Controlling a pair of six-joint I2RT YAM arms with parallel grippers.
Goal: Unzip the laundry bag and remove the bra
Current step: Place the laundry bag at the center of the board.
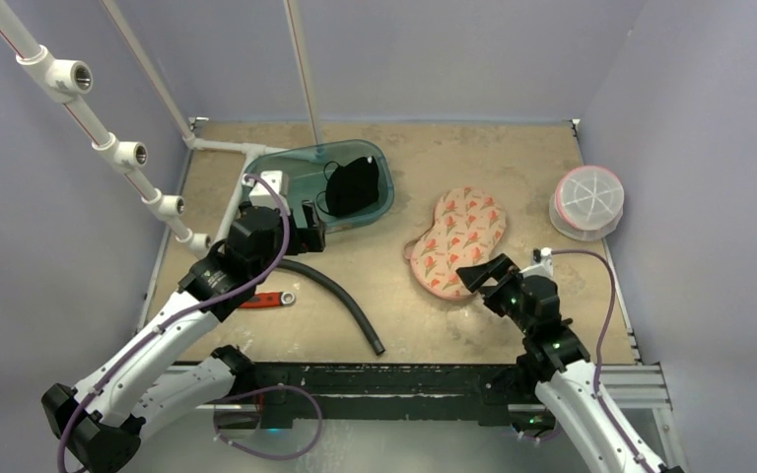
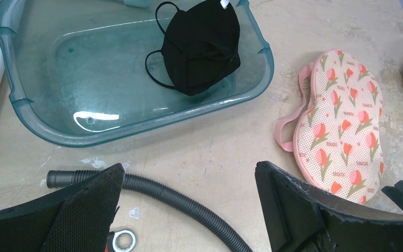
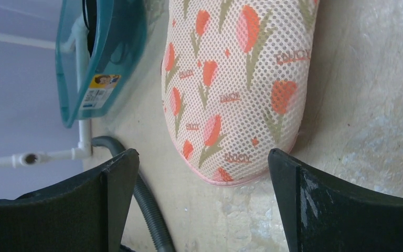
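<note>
Beige speckled tabletop (image 1: pixel 513 158) lies under both arms. The right gripper (image 3: pixel 199 164) has its fingers spread wide and empty. A pink mesh laundry bag printed with red tulips (image 3: pixel 231 84) lies flat just ahead of them, its rounded end facing the gap, clear of both tips. The left gripper (image 2: pixel 189 173) is likewise wide and empty. A dark corrugated hose (image 2: pixel 189 202) crosses its gap, and beyond the fingertips a teal translucent plastic tub (image 2: pixel 136 134) holds a black face mask (image 2: pixel 204 44).

one laundry bag (image 1: pixel 458 239), one tub (image 1: pixel 299 180), one mask (image 1: pixel 353 185), one hose (image 1: pixel 340 296), one wrench (image 1: pixel 266 299)
</note>
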